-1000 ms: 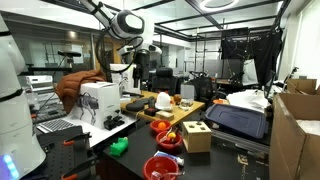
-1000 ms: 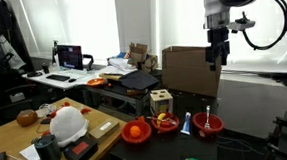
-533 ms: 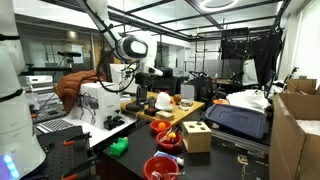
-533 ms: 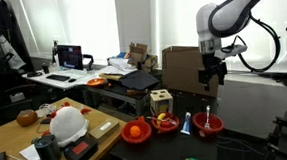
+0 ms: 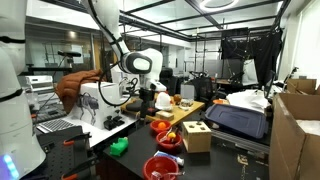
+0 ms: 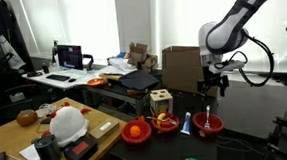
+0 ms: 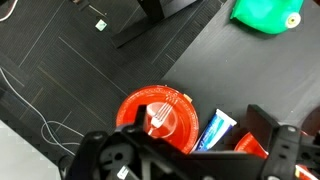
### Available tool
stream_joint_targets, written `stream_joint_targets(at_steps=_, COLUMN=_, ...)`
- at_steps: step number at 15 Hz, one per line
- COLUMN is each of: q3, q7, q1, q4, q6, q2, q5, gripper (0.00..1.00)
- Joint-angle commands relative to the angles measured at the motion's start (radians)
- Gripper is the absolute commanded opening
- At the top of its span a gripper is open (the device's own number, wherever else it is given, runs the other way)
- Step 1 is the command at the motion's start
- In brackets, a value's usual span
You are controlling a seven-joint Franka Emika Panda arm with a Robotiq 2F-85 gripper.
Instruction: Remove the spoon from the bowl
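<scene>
The wide red bowl (image 7: 170,128) lies under my wrist camera, with a white spoon (image 7: 157,118) resting inside it. In both exterior views the bowl (image 6: 207,126) (image 5: 163,167) sits at the end of the dark table, the spoon handle (image 6: 207,113) sticking up. My gripper (image 6: 212,87) (image 5: 150,96) hangs open above the bowl, apart from it, with nothing between its fingers (image 7: 272,125). In the wrist view the gripper (image 7: 200,125) frames the bowl's right side and a toothpaste tube (image 7: 212,131).
A smaller red dish (image 7: 250,148) lies right of the tube. Two more red bowls with fruit (image 6: 166,122) (image 6: 137,131) and a tan wooden box (image 6: 161,101) stand beside the bowl. A green object (image 7: 265,12) lies on the table. A cardboard box (image 6: 183,68) stands behind.
The arm has come down from high above the table to a spot still well above the red bowl. The jaws stayed open.
</scene>
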Motion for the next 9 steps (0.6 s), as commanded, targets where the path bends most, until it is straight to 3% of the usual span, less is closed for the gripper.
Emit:
stream_joint_targets(at_steps=1, q3=-0.015, q7=0.009, q1=0.002, q4=-0.011, q6=0.057, q2=0.006, q5=0.041, gripper=1.00)
stream_joint_targets(at_steps=9, q3=-0.084, q7=0.043, q1=-0.005, q4=-0.002, q6=0.081, q2=0.011, q5=-0.008, gripper=1.00)
